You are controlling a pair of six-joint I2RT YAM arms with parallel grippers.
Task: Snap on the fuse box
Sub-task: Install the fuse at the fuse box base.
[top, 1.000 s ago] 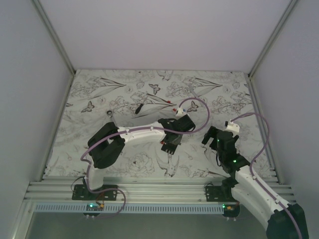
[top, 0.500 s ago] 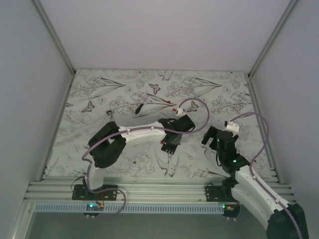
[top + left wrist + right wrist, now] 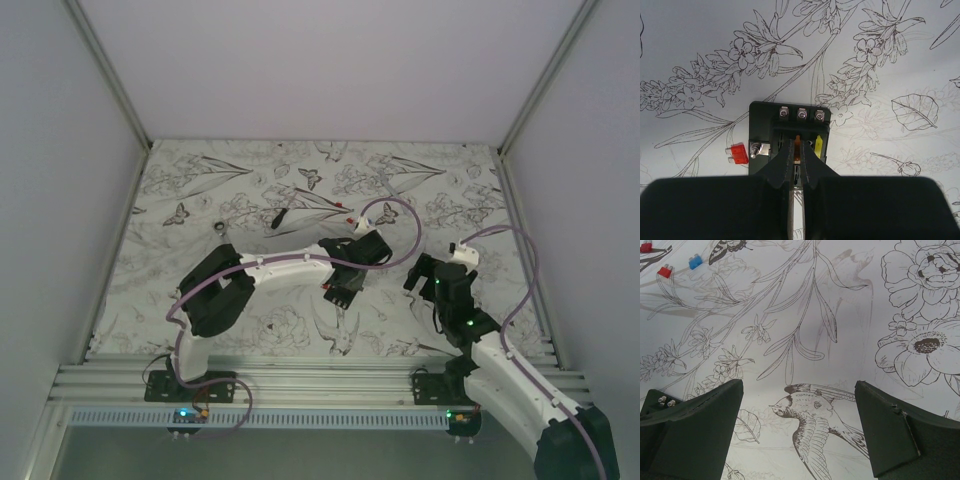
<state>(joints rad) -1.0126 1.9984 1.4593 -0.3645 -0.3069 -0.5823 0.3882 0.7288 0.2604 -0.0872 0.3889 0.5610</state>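
Observation:
The fuse box (image 3: 765, 125) is a black block lying flat on the patterned mat, with three screws along its far edge and a yellow fuse (image 3: 818, 145) standing in a slot. My left gripper (image 3: 797, 146) is right over the box, shut on an orange fuse (image 3: 798, 140) at the slot next to the yellow one. In the top view the left gripper (image 3: 343, 284) covers most of the box (image 3: 335, 296). My right gripper (image 3: 421, 283) is open and empty, above the mat to the right of the box; in its own view (image 3: 799, 410) only mat lies between the fingers.
A loose red fuse (image 3: 738, 153) lies against the box's left side. More loose fuses, red (image 3: 664, 271) and blue (image 3: 695, 262), lie farther back (image 3: 349, 217). A thin black stick tool (image 3: 278, 217) and a small ring (image 3: 219, 228) lie at the back left.
The left gripper has shifted very slightly over the fuse box. The right arm has not moved.

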